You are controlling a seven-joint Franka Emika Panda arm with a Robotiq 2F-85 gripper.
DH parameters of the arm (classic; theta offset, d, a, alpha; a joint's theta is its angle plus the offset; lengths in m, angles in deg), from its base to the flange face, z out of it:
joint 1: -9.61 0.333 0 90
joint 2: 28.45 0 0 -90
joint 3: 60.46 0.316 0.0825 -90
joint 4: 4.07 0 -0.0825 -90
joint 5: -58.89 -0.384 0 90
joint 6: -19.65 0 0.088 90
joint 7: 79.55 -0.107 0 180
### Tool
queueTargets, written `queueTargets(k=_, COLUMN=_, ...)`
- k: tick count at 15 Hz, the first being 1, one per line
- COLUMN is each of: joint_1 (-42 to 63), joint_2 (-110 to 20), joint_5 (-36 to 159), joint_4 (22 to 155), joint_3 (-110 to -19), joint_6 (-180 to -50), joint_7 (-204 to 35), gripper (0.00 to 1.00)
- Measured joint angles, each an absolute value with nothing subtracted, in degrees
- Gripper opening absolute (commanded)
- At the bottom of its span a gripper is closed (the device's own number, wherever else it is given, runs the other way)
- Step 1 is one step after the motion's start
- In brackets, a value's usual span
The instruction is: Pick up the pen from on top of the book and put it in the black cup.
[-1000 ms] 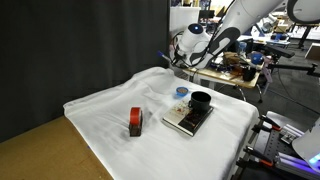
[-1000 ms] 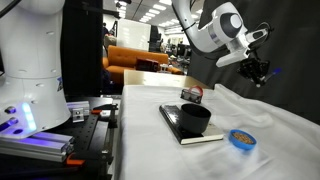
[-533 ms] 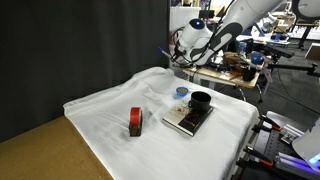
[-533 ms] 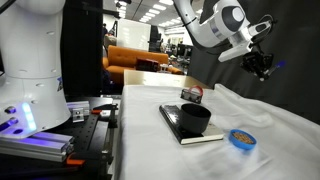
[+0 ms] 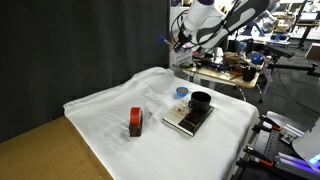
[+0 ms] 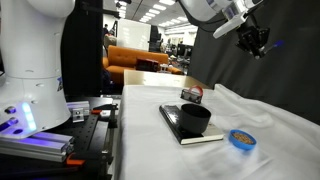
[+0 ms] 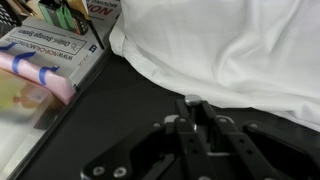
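My gripper (image 6: 255, 42) hangs high above the table's far side, well above and away from the black cup (image 6: 195, 118). It is shut on the pen (image 6: 271, 43), whose blue end sticks out sideways from the fingers. That blue end also shows in an exterior view beside the gripper (image 5: 178, 42). In the wrist view a small round end of the pen (image 7: 192, 99) sits pinched at the tips of my gripper (image 7: 192, 104). The black cup (image 5: 201, 101) stands upright on the dark book (image 5: 184, 122), which lies flat on the white cloth. The same book (image 6: 172, 120) shows in both exterior views.
A white cloth (image 5: 110, 110) covers the table. A small blue round object (image 5: 181, 92) lies behind the book, and a red-orange tape roll (image 5: 135, 121) stands toward the table's other end. Black curtain hangs behind. Printed boxes (image 7: 50, 55) show off the table's edge.
My gripper has risen with the pen, from a little above the table's far side to near the top of both exterior views. Cup and book have not moved.
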State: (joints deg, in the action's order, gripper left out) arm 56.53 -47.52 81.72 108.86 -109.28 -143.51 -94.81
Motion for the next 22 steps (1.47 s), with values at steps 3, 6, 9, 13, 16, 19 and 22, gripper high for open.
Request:
queueTargets(k=3, joint_1=56.75, joint_2=-45.08, joint_5=83.90, joint_4=109.54, joint_3=-108.52, joint_6=-141.04, joint_7=-95.85, gripper=0.17)
queueTargets(k=6, joint_1=55.16, joint_2=-45.29, joint_5=84.20, joint_4=109.52, joint_3=-107.14, joint_6=-141.09, joint_7=-96.11, gripper=0.04)
queueTargets(k=9, joint_1=53.07, joint_2=-45.21, joint_5=85.68, joint_4=109.45, joint_3=-104.77, joint_6=-141.09, joint_7=-97.29, gripper=0.04)
queueTargets(k=13, joint_1=45.90, joint_2=-46.63, joint_5=87.95, joint_4=109.75, joint_3=-98.17, joint_6=-141.25, joint_7=-100.13, gripper=0.04)
queueTargets(k=16, joint_1=42.83, joint_2=-48.09, joint_5=89.60, joint_4=110.16, joint_3=-96.13, joint_6=-141.40, joint_7=-101.78, gripper=0.04)
queueTargets(k=19, joint_1=42.09, joint_2=-48.08, joint_5=90.41, joint_4=110.14, joint_3=-95.66, joint_6=-141.39, joint_7=-102.41, gripper=0.04)
queueTargets(k=22, joint_1=42.75, joint_2=-46.55, joint_5=90.56, joint_4=109.93, joint_3=-95.63, joint_6=-141.29, joint_7=-102.60, gripper=0.04)
